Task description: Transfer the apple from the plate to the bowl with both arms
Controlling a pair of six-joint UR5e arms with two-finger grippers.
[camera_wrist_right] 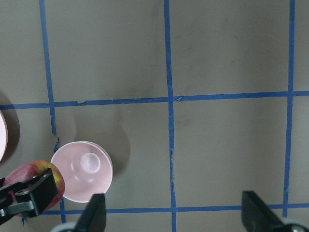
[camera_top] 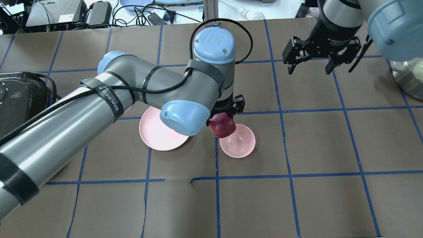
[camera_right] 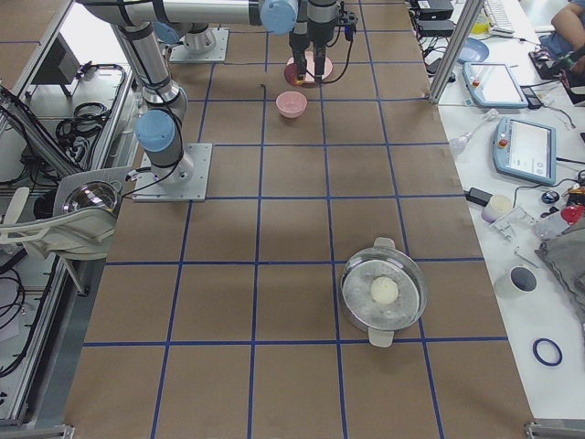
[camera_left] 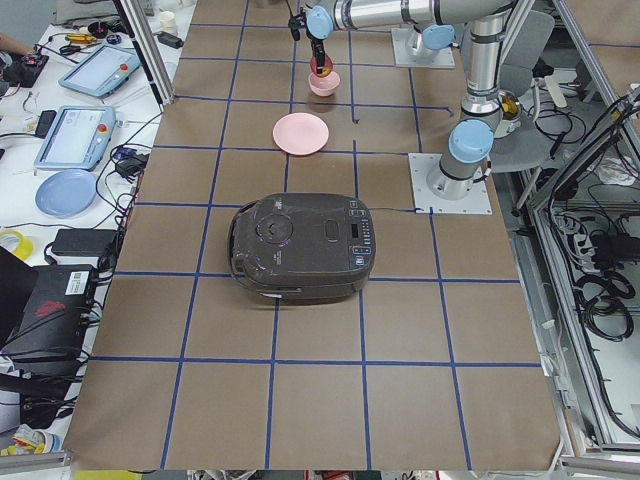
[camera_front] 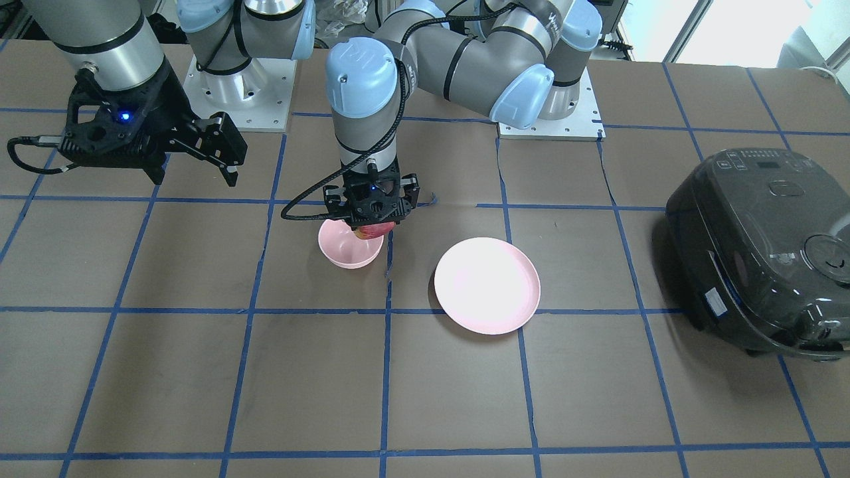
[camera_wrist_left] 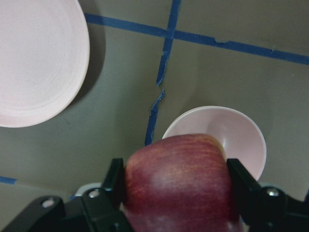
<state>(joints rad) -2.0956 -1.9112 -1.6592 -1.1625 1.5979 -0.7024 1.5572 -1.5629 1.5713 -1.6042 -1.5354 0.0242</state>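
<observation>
Apple [camera_top: 223, 126]: dark red, yellow-streaked, gripped by left hand [camera_wrist_left: 177, 179].

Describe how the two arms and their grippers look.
Both arms are silver-grey tubes with light blue joint caps. The left arm carries a black cable bound on with black straps; one cap bears a UR logo. The right arm has a black band. The left gripper and right gripper are black, skeletal and two-fingered; a blue light glows on the right one.
</observation>
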